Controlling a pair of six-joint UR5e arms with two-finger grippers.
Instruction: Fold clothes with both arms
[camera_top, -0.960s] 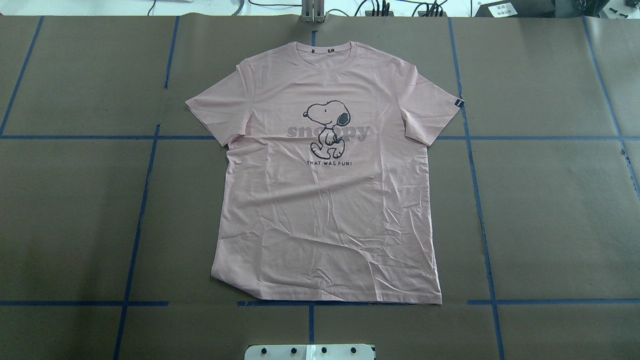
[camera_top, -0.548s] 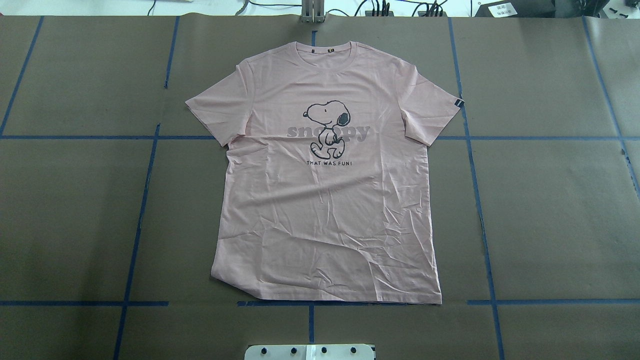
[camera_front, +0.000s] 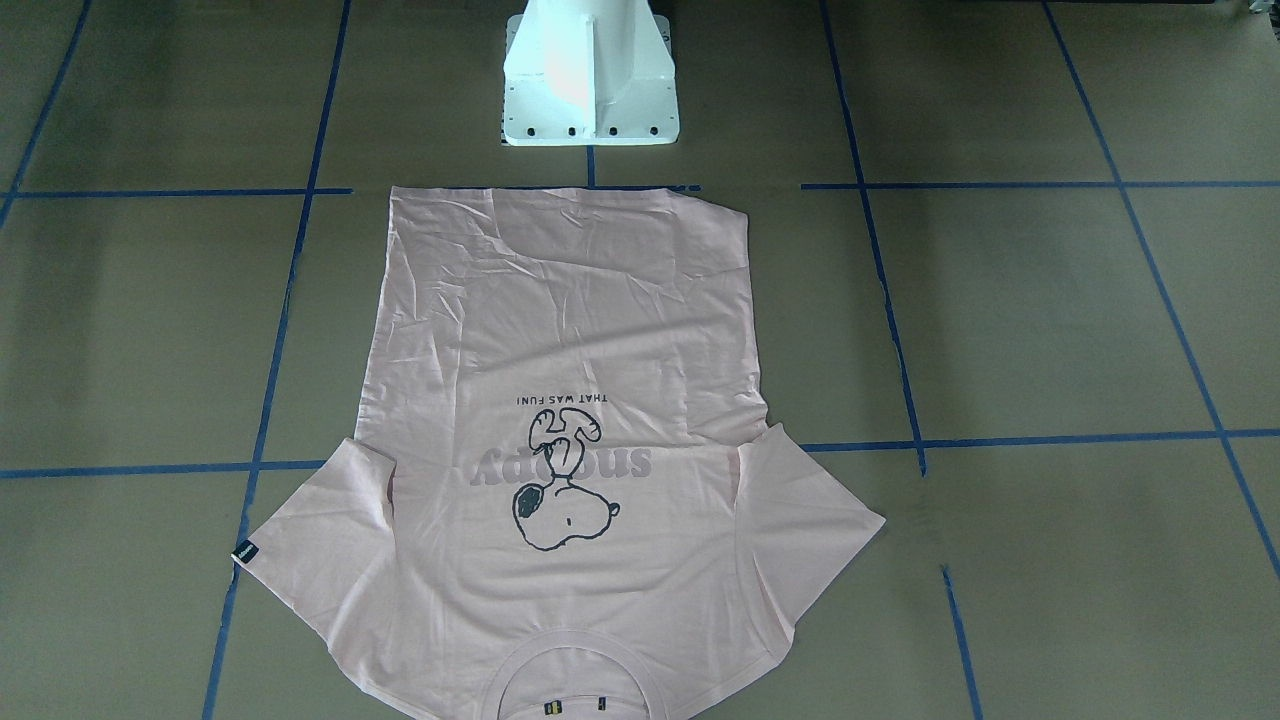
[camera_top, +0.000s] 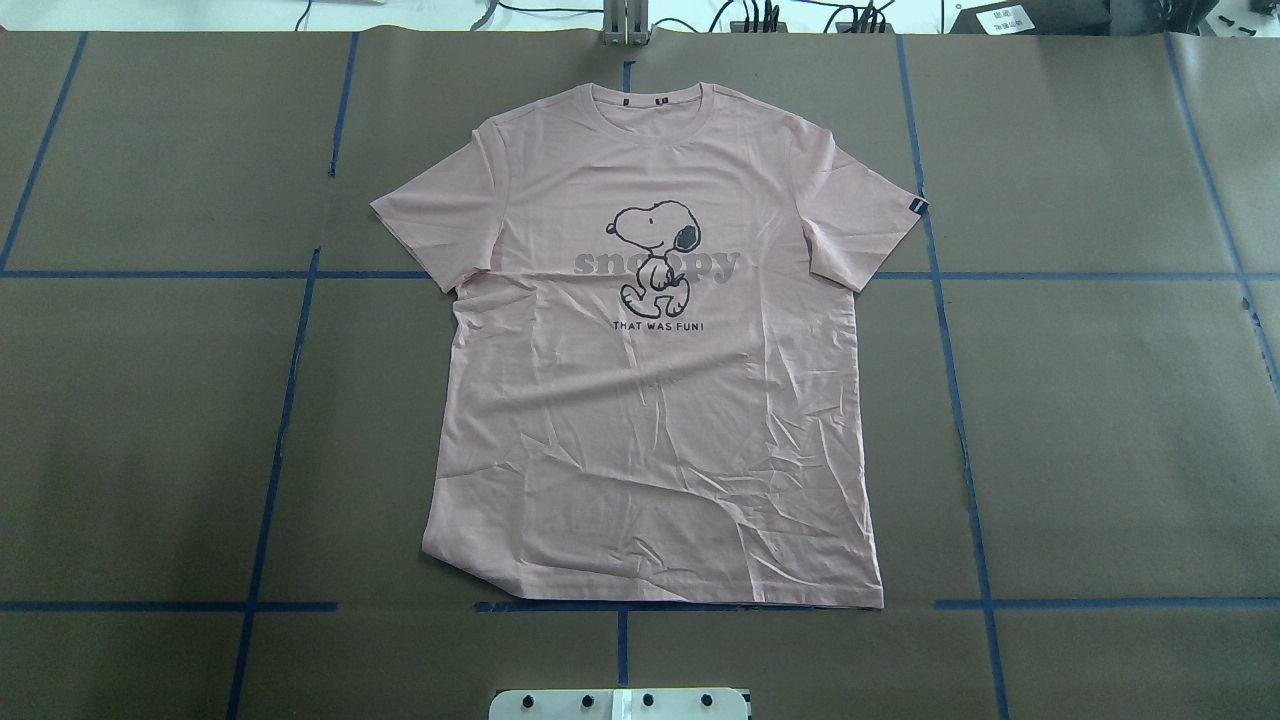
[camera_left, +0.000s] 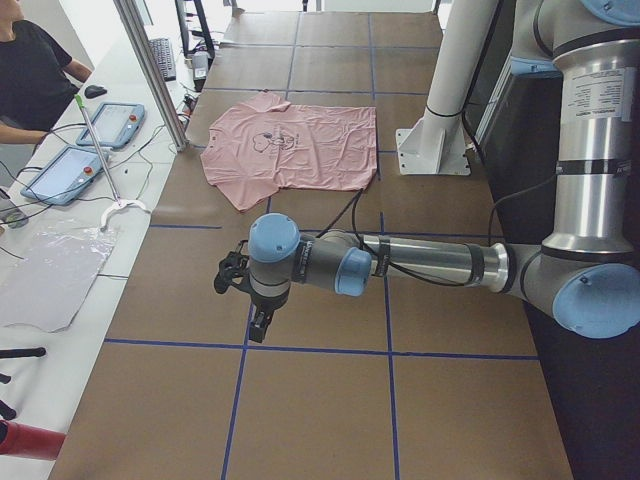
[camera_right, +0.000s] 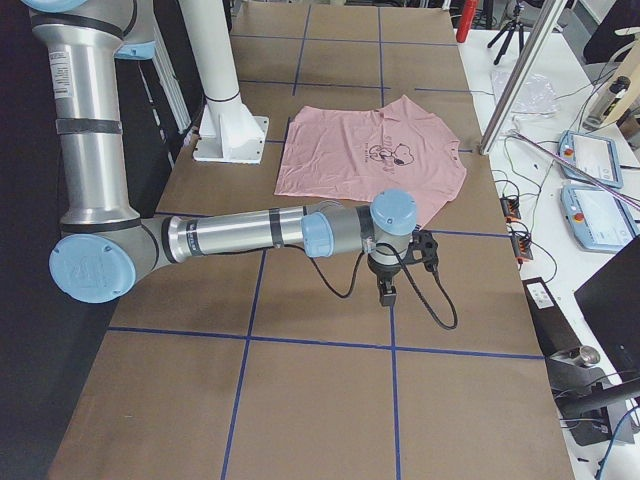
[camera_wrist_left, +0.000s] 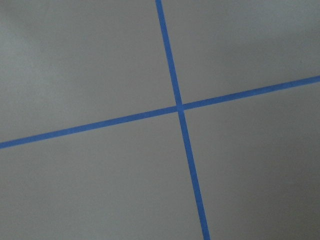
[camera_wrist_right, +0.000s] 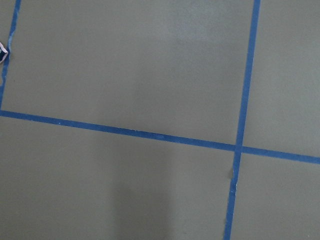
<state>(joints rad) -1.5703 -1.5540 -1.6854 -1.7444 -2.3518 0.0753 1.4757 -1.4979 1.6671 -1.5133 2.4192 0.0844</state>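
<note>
The shirt (camera_top: 650, 400) is laid flat mid-bench, collar toward the operators' edge, hem near the pedestal (camera_front: 590, 80). The left arm (camera_left: 430, 262) and right arm (camera_right: 230, 232) are held clear of it on opposite sides.

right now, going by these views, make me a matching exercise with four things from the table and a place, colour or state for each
Things:
1. T-shirt
2. collar
3. sleeve tag
4. pedestal base

Descriptions:
a. white, on the robot's side of the garment
b. spread flat, print side up
c. at the end farthest from the robot
d. dark, on the sleeve at the robot's right

Pairs: 1-b, 2-c, 3-d, 4-a
</note>
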